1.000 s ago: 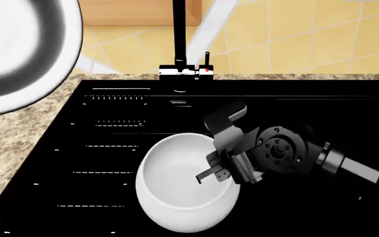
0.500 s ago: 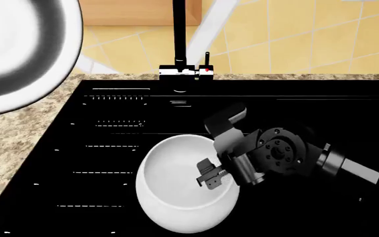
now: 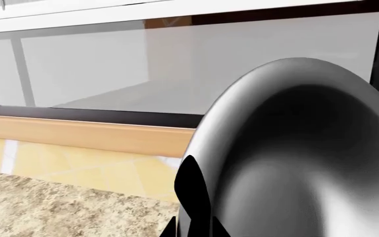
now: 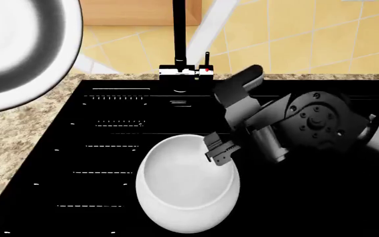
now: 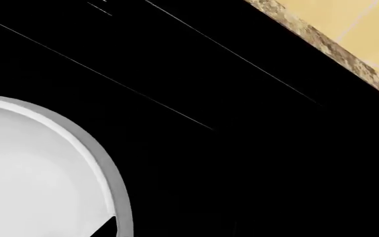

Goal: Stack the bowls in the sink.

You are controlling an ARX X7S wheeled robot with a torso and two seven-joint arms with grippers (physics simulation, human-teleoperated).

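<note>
In the black sink (image 4: 321,197), the white bowl (image 4: 186,185) sits upright on the basin floor, its mouth facing up and nothing inside it. Just beyond its far rim is the right gripper (image 4: 219,150): one ribbed fingertip (image 4: 217,147) shows at the rim edge, over the bowl's far right side. Whether it touches the rim cannot be told, and the second finger is not clearly separable, so the opening of the jaws cannot be judged; the right wrist view shows only part of the bowl, a dark fingertip by its rim (image 5: 104,168), dark basin and a bit of the counter and tiled wall. The gripper body slants back and to the right from the fingertip, above the basin.

Left of the fingertip the ribbed drainboard (image 4: 110,148) runs along the basin. Behind the fingers stands the faucet (image 4: 179,44) on its chrome base, at the granite counter (image 4: 18,128), with the tiled wall (image 4: 295,39) behind.

Farthest left and raised close to the camera, the silvery-grey bowl (image 4: 18,49) is tilted, its shiny inside facing the view. In the left wrist view a dark finger of the left gripper (image 3: 193,197) lies against this bowl's rim (image 3: 295,148), apparently pinching it.
</note>
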